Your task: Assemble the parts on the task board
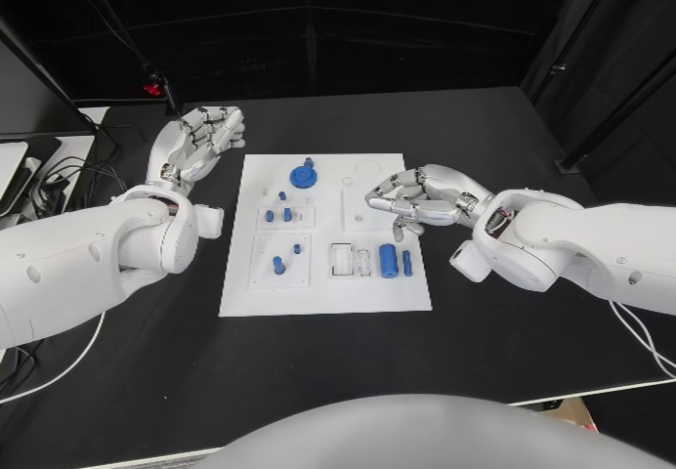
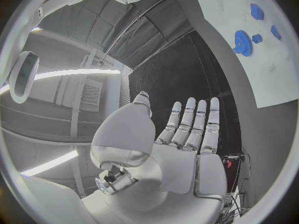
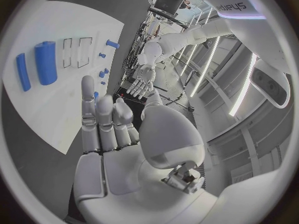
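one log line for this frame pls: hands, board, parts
left hand: open, flat, beside white task board | right hand: fingers curled, holds nothing, over board's right edge | blue toothed gear and two blue cylinders: on board, untouched

- The right hand (image 1: 423, 195) covers part of the task board (image 1: 324, 293) at its right edge; the board surface beneath it is hidden.
- In the left wrist view, the circle's rim cuts off the task board (image 2: 249, 59); a blue gear (image 2: 243, 42) and a few small blue parts (image 2: 256, 11) show.
- In the right wrist view, the right hand's fingers (image 3: 102, 119) hide part of a small blue part (image 3: 96, 95).
- Small blue parts (image 1: 279, 215) on the board's left half look like short pegs.
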